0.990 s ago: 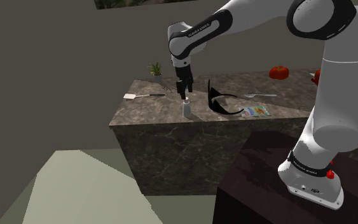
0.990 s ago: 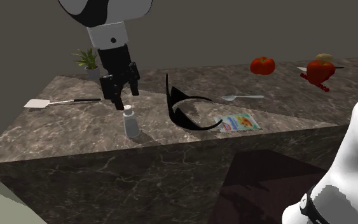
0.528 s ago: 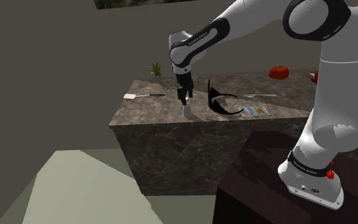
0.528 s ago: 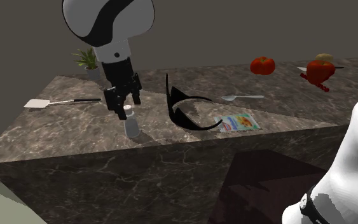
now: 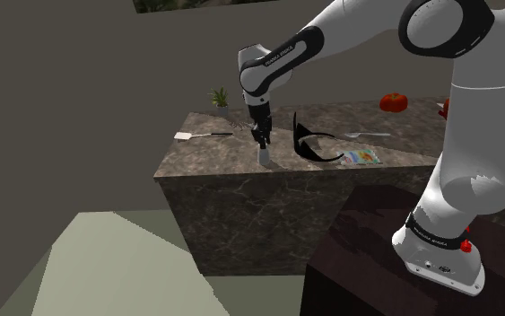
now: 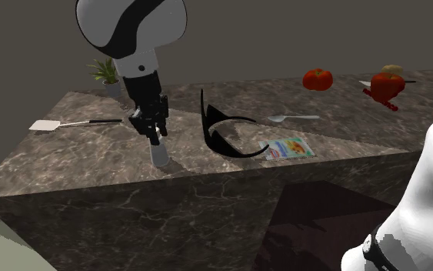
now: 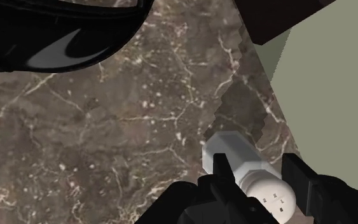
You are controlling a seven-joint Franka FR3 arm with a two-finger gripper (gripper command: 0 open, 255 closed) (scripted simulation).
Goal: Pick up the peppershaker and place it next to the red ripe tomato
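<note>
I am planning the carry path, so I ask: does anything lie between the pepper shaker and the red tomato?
Yes. A black curved object stands on the counter between the pepper shaker and the tomato, and a spoon lies farther along. Lifted high enough, the shaker would probably pass over both.

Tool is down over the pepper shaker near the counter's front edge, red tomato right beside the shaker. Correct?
No. The tool is down over the pepper shaker near the front edge of the counter, but the red tomato sits far from it, toward the back; the second exterior view shows this.
</note>
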